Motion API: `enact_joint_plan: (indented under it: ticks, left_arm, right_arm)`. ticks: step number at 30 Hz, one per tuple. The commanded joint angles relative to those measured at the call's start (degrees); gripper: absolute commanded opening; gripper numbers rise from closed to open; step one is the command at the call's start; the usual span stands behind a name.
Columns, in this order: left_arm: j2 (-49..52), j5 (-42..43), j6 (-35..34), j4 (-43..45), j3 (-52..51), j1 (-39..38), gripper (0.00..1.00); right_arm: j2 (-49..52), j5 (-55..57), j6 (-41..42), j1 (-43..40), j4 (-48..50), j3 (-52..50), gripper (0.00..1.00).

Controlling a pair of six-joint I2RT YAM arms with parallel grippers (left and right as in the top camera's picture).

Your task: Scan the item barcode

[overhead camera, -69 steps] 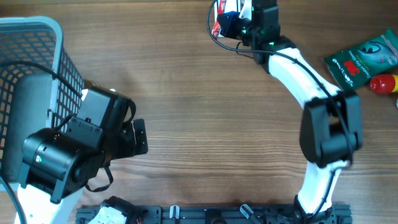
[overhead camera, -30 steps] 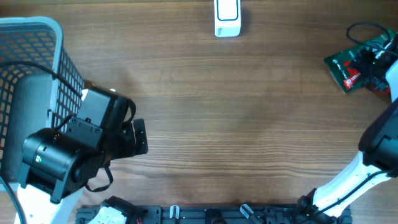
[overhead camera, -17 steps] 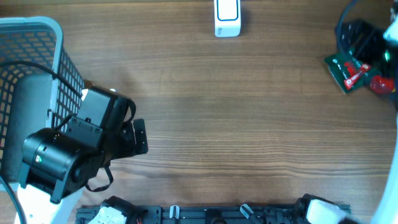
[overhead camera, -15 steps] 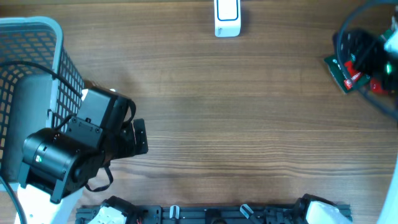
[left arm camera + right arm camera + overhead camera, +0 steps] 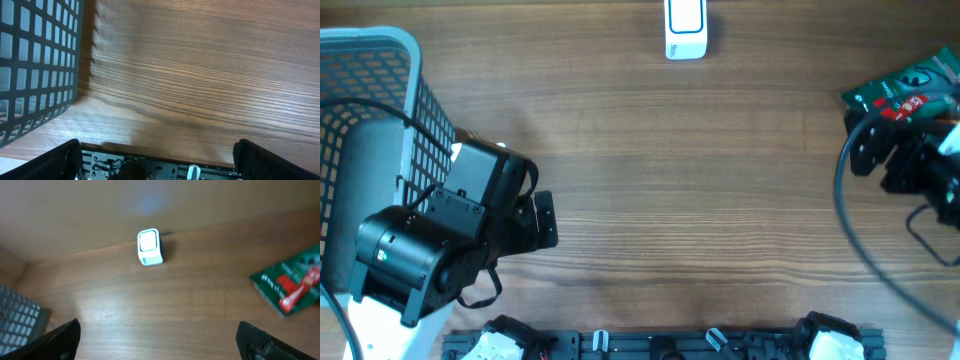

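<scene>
R arm (image 5: 910, 175) is swung off the scanner (image 5: 685, 28) at 12 o'clock and is now seen at 3–4 o'clock, just below the green packet (image 5: 905, 92). The red item held there earlier now lies on the packet. R gripper (image 5: 160, 342) is spread wide, w/ nothing btwn the jaws. One scan is thus judged done, and the arm draws back empty.

Table (image 5: 700, 200) is brown wood grain, matte and flat. At 9 o'clock a grey plastic basket (image 5: 380, 60) w/ square lattice walls is seen. L gripper (image 5: 160, 160) is parked beside it, also spread and empty. The packet is a flat glossy pouch w/ red print, prob. soft and crinkly. The scanner is a small white rounded box, hard-shelled.
</scene>
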Motion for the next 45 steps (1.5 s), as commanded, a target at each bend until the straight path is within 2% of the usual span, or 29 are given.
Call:
enact_joint_plan:
  ticks: [1,5,9,13,17,23,28,32,34,45]
  left_arm:
    - [-0.1,-0.7,-0.6,0.0,0.4,0.2,1.0]
    - [-0.1,-0.7,-0.6,0.0,0.4,0.2,1.0]
    - [-0.1,-0.7,-0.6,0.0,0.4,0.2,1.0]
    - [-0.1,-0.7,-0.6,0.0,0.4,0.2,1.0]
    - [-0.1,-0.7,-0.6,0.0,0.4,0.2,1.0]
    - [-0.1,-0.7,-0.6,0.0,0.4,0.2,1.0]
    - [-0.1,-0.7,-0.6,0.0,0.4,0.2,1.0]
    - [-0.1,-0.7,-0.6,0.0,0.4,0.2,1.0]
    - [-0.1,-0.7,-0.6,0.0,0.4,0.2,1.0]
    - [-0.1,-0.7,-0.6,0.0,0.4,0.2,1.0]
  right_arm:
    - [-6.5,-1.9,-5.1,2.1,4.4,-4.9,1.0]
    - [-16.9,-1.5,-5.3,8.8,18.7,-17.0,1.0]
    - [-29.7,-1.5,-5.1,14.8,37.3,-34.0,1.0]
    - [-43.5,-1.5,-0.5,16.2,58.6,-53.6,1.0]
    - [-53.2,2.7,4.3,16.2,70.1,-68.4,1.0]
    - [-56.9,13.6,12.0,16.3,77.9,-81.7,1.0]
    - [-56.9,16.8,13.4,16.3,80.8,-90.6,1.0]
    - [-56.9,17.8,13.2,16.3,74.4,-90.5,1.0]
    - [-56.9,18.3,13.2,16.3,66.8,-90.5,1.0]
    - [-56.5,18.7,13.2,16.5,66.7,-90.5,1.0]
